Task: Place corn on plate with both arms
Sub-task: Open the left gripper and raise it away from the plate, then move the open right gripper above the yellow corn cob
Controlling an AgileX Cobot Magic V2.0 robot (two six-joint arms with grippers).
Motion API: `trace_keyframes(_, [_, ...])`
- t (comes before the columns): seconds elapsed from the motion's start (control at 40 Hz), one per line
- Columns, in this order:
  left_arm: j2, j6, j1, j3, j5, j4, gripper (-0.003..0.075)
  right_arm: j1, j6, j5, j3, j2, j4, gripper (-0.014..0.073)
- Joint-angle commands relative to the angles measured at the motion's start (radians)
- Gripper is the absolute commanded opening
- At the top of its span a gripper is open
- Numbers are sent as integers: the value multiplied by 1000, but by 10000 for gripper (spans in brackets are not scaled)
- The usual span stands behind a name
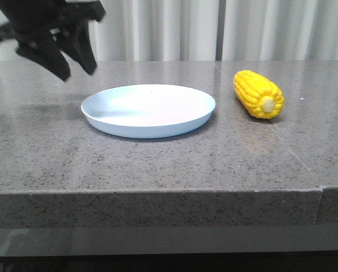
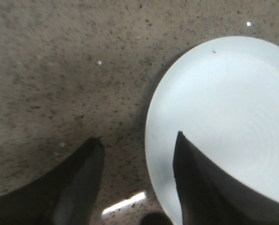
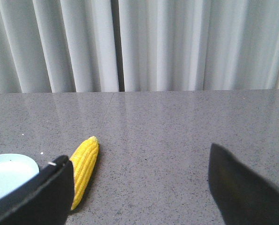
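Corn [image 1: 259, 93] lay on the stone table [image 1: 157, 164] just right of the plate [image 1: 148, 110] out front, not touching it, with my left gripper [image 1: 67, 59] hanging above the plate's left side. Left wrist view had my prongs spread, holding nothing, one over the plate's rim [image 2: 151, 122]. Right wrist view showed my right gripper [image 3: 139, 187] gaping wide, corn [image 3: 83, 166] beside one finger.

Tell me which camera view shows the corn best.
The front view: the whole corn lies unobstructed on the table, right of the plate, its pale cut end facing the camera. The right wrist view shows it partly hidden behind a finger of the right pincer. The left wrist view misses it.
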Motion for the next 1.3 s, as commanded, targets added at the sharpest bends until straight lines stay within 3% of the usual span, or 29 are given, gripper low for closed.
trace_keyframes(0.0, [-122, -30, 33, -21, -18, 61, 325, -6, -10, -74, -34, 19, -1, 612])
trace_keyframes(0.15, [-233, -71, 102, 51, -14, 164, 215, -6, -10, -74, -34, 19, -1, 612])
trace_keyframes(0.4, [-481, -71, 180, 291, -82, 198, -22, -6, -10, -74, -34, 19, -1, 612])
trace_keyframes(0.8, [-1020, -22, 180, 742, -418, 213, -20, -6, -10, -74, -34, 19, -1, 612])
trace_keyframes(1.02, [-1341, 11, 180, 881, -437, 241, -20, -6, -10, -74, -34, 19, -1, 612])
trace_keyframes(1.27, [-1517, 11, 180, 948, -437, 241, -20, -6, -10, -81, -34, 19, -1, 612])
